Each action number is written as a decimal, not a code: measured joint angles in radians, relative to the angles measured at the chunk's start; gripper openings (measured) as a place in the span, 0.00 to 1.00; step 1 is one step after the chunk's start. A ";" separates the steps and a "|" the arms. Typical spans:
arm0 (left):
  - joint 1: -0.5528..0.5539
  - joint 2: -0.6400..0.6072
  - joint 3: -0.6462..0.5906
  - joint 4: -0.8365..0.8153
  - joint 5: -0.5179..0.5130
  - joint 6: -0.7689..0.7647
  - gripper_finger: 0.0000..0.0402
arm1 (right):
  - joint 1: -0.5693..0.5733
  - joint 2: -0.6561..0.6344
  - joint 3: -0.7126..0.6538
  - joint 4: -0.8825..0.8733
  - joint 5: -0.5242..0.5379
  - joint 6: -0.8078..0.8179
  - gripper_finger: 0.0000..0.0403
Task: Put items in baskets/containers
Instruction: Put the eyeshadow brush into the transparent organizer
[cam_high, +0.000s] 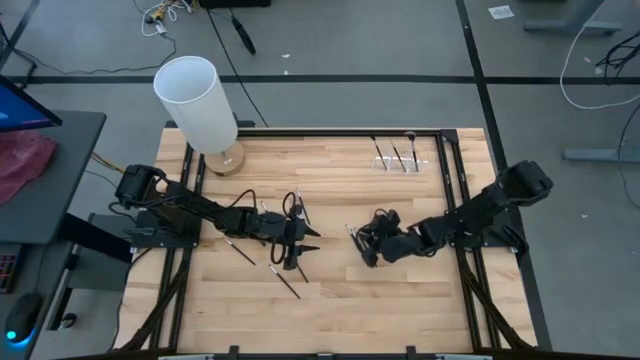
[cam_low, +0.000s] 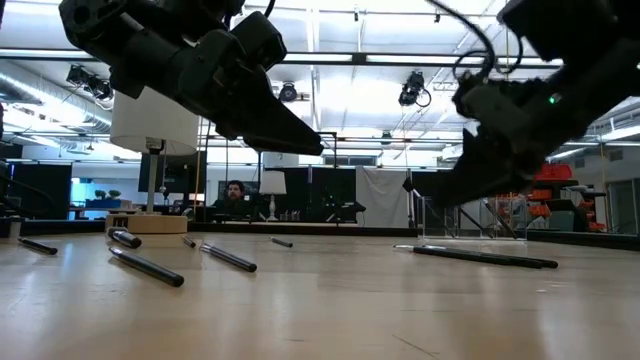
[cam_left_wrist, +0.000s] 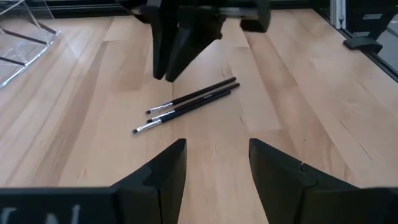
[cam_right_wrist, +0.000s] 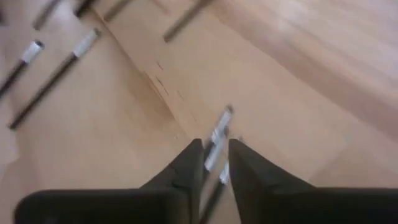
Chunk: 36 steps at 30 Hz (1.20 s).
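Three thin dark makeup brushes (cam_left_wrist: 189, 102) lie side by side on the wooden table (cam_high: 400, 300) near its middle. My right gripper (cam_left_wrist: 169, 73) hangs just above them, pointing down at a slant; its fingers stand a narrow gap apart and the brushes (cam_right_wrist: 216, 143) show through that gap. My left gripper (cam_left_wrist: 214, 168) is open, low over the table, facing the three from the left with nothing between its fingers. More brushes (cam_high: 240, 250) lie loose around the left gripper. The clear holder (cam_high: 405, 162) stands at the far right with three brushes upright in it.
A tall white cylinder on a round wooden base (cam_high: 200, 100) stands at the far left corner. Loose brushes (cam_low: 150, 266) lie on the near left part of the table. Black rails (cam_high: 450, 180) run along the table's sides.
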 joint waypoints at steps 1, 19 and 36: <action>0.000 0.000 0.000 0.000 -0.001 0.000 0.44 | -0.001 0.000 0.000 -0.019 -0.010 0.015 0.24; 0.002 0.000 0.000 0.015 -0.025 0.009 0.44 | 0.029 0.218 0.004 0.019 0.048 0.047 0.29; 0.003 0.000 0.000 0.016 -0.025 0.008 0.44 | 0.083 0.238 -0.022 -0.025 0.108 0.144 0.02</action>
